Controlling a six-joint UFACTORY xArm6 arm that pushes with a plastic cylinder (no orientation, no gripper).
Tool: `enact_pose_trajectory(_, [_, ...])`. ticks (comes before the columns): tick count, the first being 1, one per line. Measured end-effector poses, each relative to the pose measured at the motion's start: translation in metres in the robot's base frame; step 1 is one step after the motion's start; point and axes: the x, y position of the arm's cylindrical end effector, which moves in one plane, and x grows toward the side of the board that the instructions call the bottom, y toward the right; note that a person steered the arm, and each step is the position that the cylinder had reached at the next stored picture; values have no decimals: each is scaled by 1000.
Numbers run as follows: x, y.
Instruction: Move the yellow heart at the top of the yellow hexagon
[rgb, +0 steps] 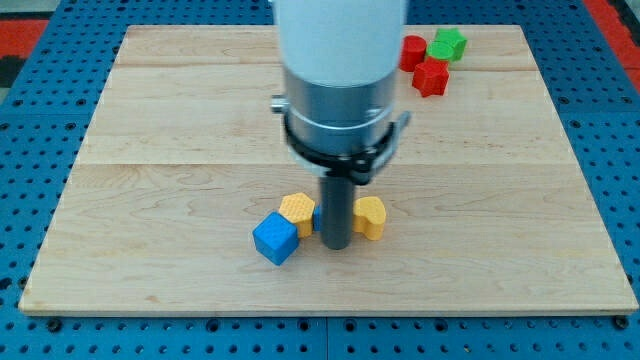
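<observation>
Low in the frame's centre, we are planting my tip (336, 246) between the yellow hexagon (297, 211) and the yellow heart (370, 216), which is sitting to its right; a blue cube (275, 238) is touching the hexagon. No fingers here, only a rod, apparently positioning to nudge the heart upward.
</observation>
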Motion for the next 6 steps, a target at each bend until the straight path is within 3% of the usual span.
enact_pose_trajectory(1, [-10,37])
enact_pose_trajectory(3, [-63,57])
enact_pose_trajectory(4, [-69,102])
enact_pose_trajectory(5, [-92,69])
enact_pose_trajectory(6, [-78,0])
